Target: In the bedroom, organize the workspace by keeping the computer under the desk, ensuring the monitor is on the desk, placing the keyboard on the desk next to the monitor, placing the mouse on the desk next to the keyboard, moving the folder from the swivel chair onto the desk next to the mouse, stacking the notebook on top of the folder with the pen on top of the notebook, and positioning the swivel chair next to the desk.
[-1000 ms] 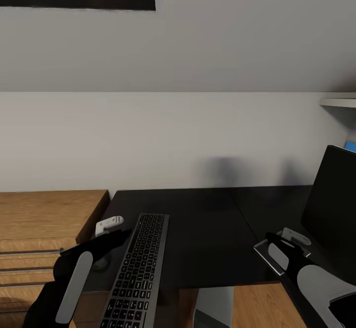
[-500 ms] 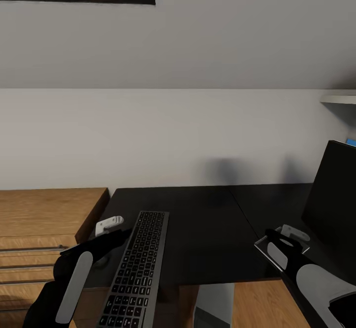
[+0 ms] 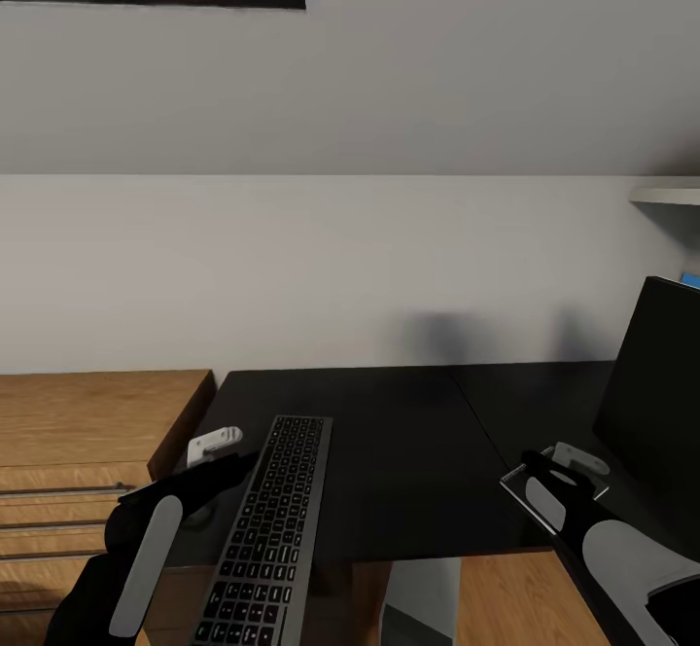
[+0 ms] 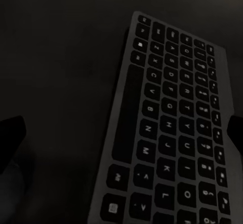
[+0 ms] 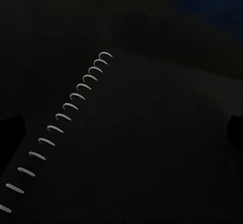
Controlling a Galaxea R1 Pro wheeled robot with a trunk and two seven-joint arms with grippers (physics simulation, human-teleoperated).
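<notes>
The black keyboard [image 3: 267, 529] lies lengthwise on the left part of the black desk [image 3: 408, 432], its near end hanging over the front edge. My left gripper [image 3: 216, 444] hovers open just left of it; in the left wrist view the keyboard [image 4: 172, 138] lies below the left gripper [image 4: 121, 135], its fingertips spread wide. The monitor [image 3: 649, 403] stands at the right. Beside its base my right gripper [image 3: 574, 459] is open above a dark spiral-bound notebook [image 3: 515, 490]. In the right wrist view the notebook [image 5: 142, 148] lies under the right gripper [image 5: 121, 127].
A light wooden drawer unit [image 3: 87, 422] adjoins the desk's left end. A white shelf [image 3: 671, 196] juts from the wall at the right, above the monitor. The desk's white leg [image 3: 423, 597] shows below the front edge. A plain wall runs behind the desk.
The whole picture has shifted slightly upward since one second ago, so the camera moved. Neither arm nor the keyboard has moved relative to the desk.
</notes>
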